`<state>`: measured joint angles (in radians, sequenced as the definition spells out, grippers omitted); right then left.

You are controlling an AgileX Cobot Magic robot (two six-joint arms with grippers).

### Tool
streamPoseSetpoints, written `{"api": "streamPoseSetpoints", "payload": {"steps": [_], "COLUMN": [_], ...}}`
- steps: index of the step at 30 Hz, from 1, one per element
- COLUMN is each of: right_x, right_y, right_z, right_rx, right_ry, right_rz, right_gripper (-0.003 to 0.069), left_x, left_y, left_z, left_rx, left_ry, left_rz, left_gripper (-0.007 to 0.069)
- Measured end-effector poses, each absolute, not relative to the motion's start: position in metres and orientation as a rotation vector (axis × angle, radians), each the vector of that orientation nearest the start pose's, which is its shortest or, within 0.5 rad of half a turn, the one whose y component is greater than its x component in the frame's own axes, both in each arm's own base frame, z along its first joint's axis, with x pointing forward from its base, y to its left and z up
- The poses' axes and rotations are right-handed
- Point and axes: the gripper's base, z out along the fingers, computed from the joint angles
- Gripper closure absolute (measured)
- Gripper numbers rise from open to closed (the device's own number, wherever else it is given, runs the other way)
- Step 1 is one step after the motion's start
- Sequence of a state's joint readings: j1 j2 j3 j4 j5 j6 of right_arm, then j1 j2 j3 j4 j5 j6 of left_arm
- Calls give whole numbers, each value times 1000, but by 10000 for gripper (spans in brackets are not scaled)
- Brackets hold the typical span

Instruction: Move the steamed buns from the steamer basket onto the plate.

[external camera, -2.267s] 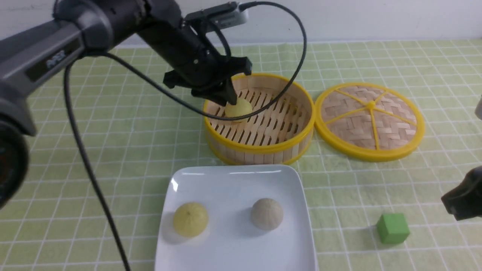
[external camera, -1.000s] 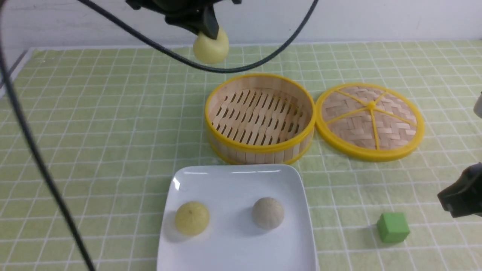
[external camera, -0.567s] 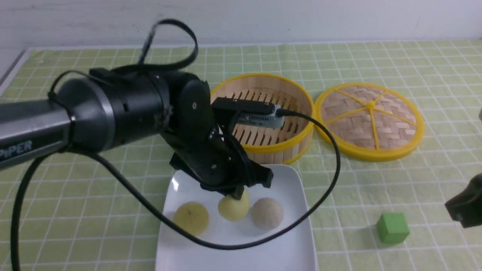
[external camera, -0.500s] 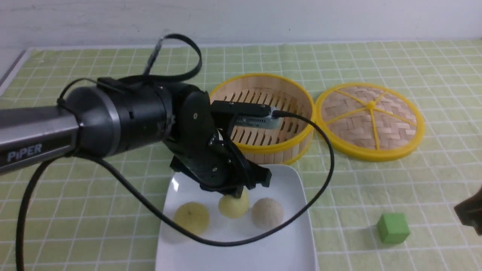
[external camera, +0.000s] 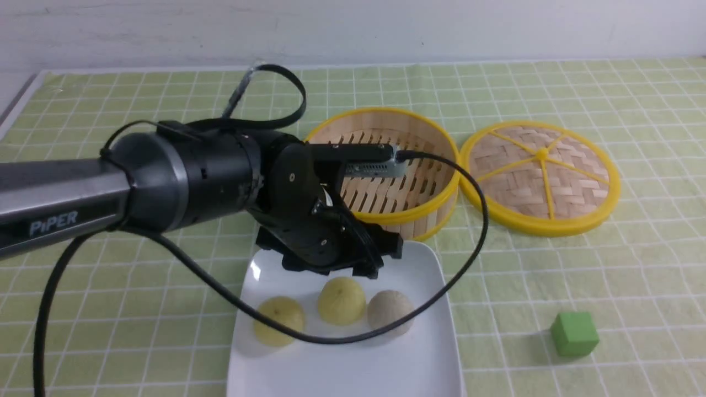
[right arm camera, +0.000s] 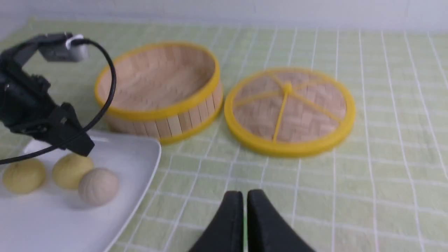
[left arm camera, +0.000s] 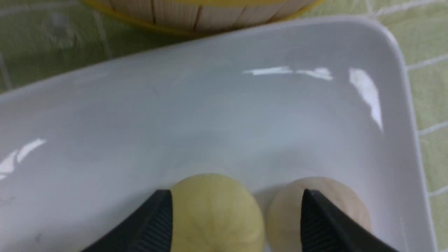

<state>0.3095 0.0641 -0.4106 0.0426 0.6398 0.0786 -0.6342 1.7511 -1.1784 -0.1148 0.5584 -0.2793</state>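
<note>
Steamed buns (external camera: 341,300): likely soft, light; grip gently across dome sides.
Left fingers (left arm camera: 154,224): spread, empty, over plate (external camera: 353,369).
Right fingers (right arm camera: 231,224): closed, empty.

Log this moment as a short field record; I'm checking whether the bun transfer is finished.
Steamer basket: empty, with its lid lying flat beside it
Plate: three buns in a row: left yellow bun, middle yellow bun, beige bun
Left gripper: open, jaws above the middle yellow bun
Right gripper: shut, holding nothing
Other: green cube, right of the plate
Status: every bun in view sits on the plate
</note>
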Motion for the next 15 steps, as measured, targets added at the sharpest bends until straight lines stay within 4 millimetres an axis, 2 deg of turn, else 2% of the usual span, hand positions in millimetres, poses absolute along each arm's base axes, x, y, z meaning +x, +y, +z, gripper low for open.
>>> {"api": "streamPoseSetpoints", "payload": {"steps": [1, 3, 15], "right_x": [30, 34, 35], "right_y": [12, 13, 13], "right_z": [274, 266, 267], "right_rx": [-196, -194, -185], "right_ry": [1720, 1685, 1624], "right_rz": [331, 332, 336], "right_gripper": [622, 621, 615], "left_x": [291, 290, 290], "left_y": [-221, -220, -220], "left_z": [225, 230, 231], "left_rx": [362, 361, 360], "left_ry": [2624, 2609, 2605], "left_rz": [-437, -443, -446], "left_gripper": [137, 151, 258]}}
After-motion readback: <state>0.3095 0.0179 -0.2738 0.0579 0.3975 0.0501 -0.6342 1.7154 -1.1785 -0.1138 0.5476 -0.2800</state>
